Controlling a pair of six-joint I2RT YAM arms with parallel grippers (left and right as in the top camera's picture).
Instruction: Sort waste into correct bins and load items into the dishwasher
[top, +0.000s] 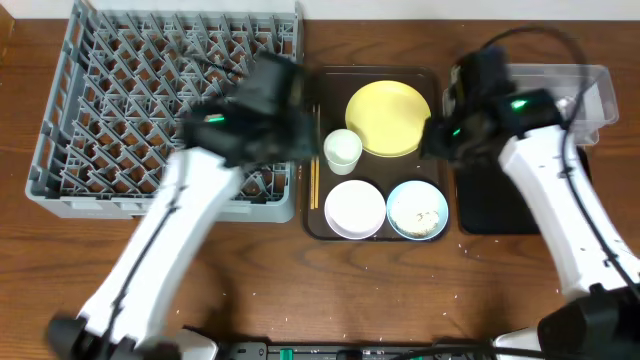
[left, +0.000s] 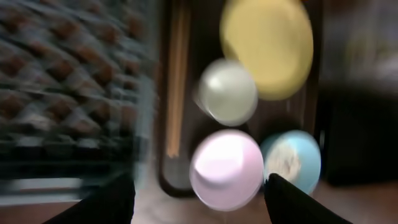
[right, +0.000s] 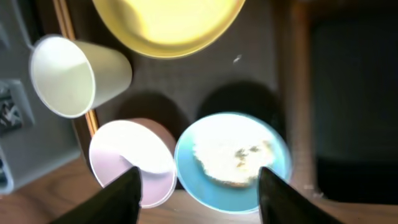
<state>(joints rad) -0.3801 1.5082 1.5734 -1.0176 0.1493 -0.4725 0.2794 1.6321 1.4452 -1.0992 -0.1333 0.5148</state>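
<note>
On the brown serving tray (top: 432, 80) lie a yellow plate (top: 388, 118), a white cup (top: 342, 150) standing upright, a white bowl (top: 355, 208) and a light blue bowl (top: 417, 210) holding white rice (right: 233, 152). Wooden chopsticks (top: 313, 185) lie along the tray's left edge. My left gripper (top: 303, 135) hovers, blurred, between the grey dish rack (top: 150, 100) and the tray, open and empty (left: 199, 202). Above the tray's right side, my right gripper (top: 438, 140) hangs open (right: 199, 199), with the blue bowl (right: 233, 162) below its fingers and nothing held.
A clear plastic tub (top: 590, 85) stands at the back right. In front of it a flat black tray (top: 490, 205) lies beside the serving tray. Scattered white grains dot the wooden table (top: 300, 300) near the front.
</note>
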